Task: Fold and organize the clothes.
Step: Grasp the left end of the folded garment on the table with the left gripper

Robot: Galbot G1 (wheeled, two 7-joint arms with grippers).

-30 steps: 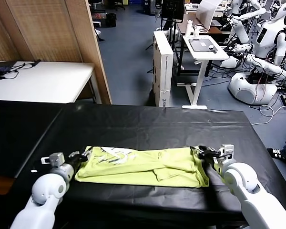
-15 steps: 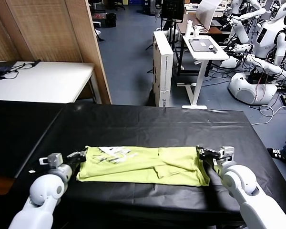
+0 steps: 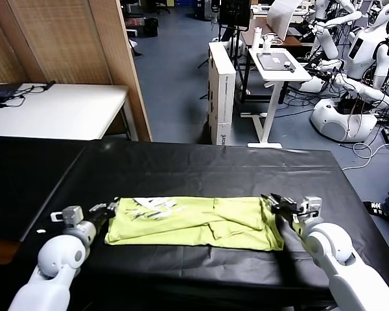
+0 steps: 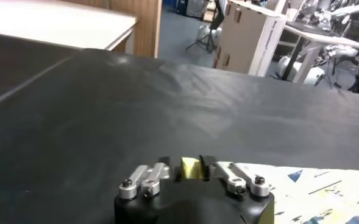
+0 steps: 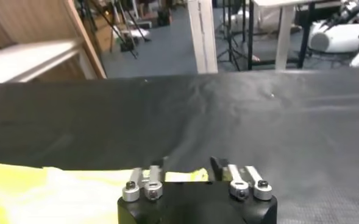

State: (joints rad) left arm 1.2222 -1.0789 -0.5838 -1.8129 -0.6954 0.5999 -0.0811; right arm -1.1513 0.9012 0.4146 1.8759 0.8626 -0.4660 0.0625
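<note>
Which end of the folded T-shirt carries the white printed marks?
The end of the T-shirt beside the left hand; the end by the right hand is plain yellow-green.

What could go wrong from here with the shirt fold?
1. Both grippers sit right at the T-shirt ends: left gripper, right gripper. With fabric showing between the fingers in both wrist views, pulling back could snag an edge and drag the fold open.
2. The folded top layer is wrinkled and uneven near the middle; another fold may lock in the creases.
3. The black table cover is rippled and might bunch under sliding fabric.
</note>
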